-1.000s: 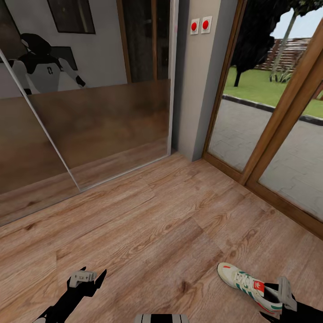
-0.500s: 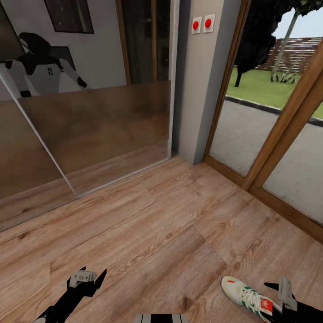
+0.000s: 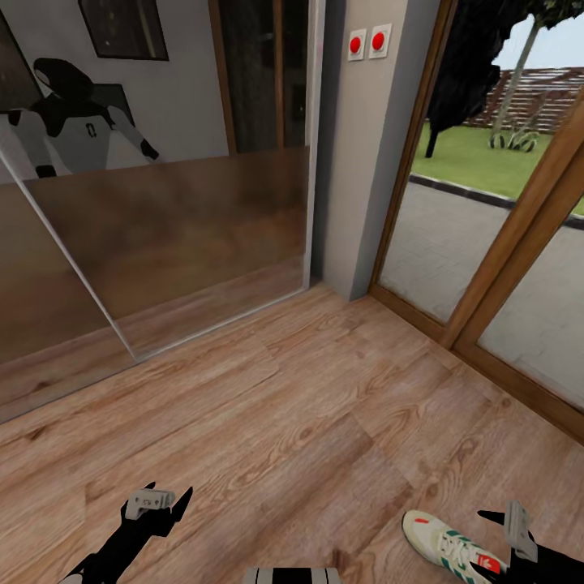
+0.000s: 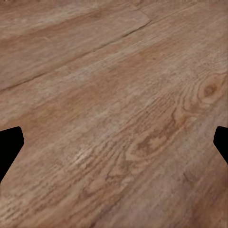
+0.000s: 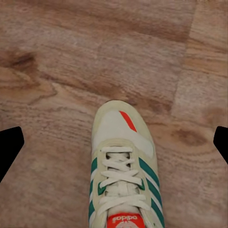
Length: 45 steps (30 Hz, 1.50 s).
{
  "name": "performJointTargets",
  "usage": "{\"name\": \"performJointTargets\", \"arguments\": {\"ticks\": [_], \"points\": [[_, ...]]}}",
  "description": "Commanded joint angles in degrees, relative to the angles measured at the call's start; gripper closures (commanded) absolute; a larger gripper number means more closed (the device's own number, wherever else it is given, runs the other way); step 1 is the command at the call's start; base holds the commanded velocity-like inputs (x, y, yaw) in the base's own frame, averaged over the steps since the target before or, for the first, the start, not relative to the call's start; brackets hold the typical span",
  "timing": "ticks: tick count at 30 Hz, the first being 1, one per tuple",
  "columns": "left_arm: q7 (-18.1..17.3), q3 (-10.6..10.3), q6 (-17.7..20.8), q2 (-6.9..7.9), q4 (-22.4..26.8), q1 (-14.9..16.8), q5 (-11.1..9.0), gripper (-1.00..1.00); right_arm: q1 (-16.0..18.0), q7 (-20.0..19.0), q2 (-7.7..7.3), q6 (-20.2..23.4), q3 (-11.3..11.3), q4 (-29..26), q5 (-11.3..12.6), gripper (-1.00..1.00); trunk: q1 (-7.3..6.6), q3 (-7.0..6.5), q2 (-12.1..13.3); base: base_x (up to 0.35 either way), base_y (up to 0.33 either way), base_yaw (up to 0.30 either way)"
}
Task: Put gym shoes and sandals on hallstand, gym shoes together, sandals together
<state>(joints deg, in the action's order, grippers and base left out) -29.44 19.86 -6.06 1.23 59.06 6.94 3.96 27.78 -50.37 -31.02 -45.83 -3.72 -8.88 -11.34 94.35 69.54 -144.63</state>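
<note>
Label: the gym shoe (image 5: 124, 171) carries a red-orange tongue patch reading "adidas", green side stripes and a red mark on the toe.
Shoe position: flat on the corridor floor (image 3: 284, 422), toe toward the mirrored panel (image 3: 454, 186), apart from the door's wooden frame.
Right gripper (image 3: 507, 531): above the shoe's heel end, fingers spread wide to either side, grasping nothing.
Left gripper (image 3: 158, 507): over bare planks, fingers parted, holding nothing.
Surroundings: mirrored sliding panel (image 3: 162, 219) reflecting the robot; two red buttons (image 3: 367, 42) on the grey wall.
</note>
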Motion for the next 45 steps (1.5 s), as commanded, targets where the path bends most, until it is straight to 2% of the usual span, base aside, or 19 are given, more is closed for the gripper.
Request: {"name": "performJointTargets", "arguments": {"ticks": [1,22,45], "points": [[0.0,0.0,0.0,0.0,0.0,0.0,0.0,-1.0,0.0,0.0,0.0,0.0,0.0,0.0,0.0,-1.0,0.0,0.0,0.0,0.023,0.0,0.0],[0.0,-0.1,0.0,-0.12,-0.1,0.0,0.1,-1.0,0.0,0.3,-0.01,0.0,0.0,0.0,0.0,-1.0,0.0,0.0,0.0,0.008,-0.008,0.0],[0.0,0.0,0.0,-0.09,-0.1,0.0,0.0,-1.0,0.0,0.5,0.02,-0.1,0.0,0.0,0.0,-1.0,0.0,0.0,0.0,0.001,-0.14,0.0]]}}
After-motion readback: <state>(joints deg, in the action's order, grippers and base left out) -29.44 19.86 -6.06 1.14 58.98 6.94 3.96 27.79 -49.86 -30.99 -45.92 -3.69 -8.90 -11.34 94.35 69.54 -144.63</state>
